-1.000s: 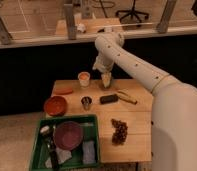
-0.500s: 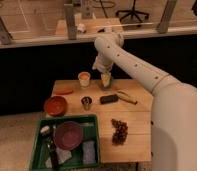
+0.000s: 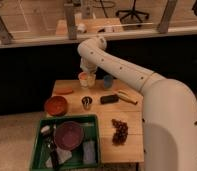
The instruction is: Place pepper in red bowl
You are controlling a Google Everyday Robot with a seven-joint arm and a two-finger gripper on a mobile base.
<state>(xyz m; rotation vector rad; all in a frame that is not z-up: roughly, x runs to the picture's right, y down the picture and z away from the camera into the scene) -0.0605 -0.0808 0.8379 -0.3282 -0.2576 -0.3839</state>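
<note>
The pepper (image 3: 63,91), slim and orange-red, lies on the wooden table (image 3: 134,120) near its back left corner. The red bowl (image 3: 56,105) sits at the table's left edge, just in front of the pepper, and nothing shows inside it. My gripper (image 3: 87,71) hangs from the white arm at the back of the table, right over a cream cup (image 3: 86,80). It is to the right of the pepper and apart from it.
A blue cup (image 3: 108,81) stands right of the cream cup. A metal cup (image 3: 86,102), a black object (image 3: 109,99) and a yellowish stick (image 3: 126,96) lie mid-table, grapes (image 3: 120,131) at front. A green bin (image 3: 40,150) holds a maroon bowl (image 3: 69,135).
The arm and gripper have moved left along the back of the table, from the blue cup's spot to above the cream cup. The pepper and bowl have not moved.
</note>
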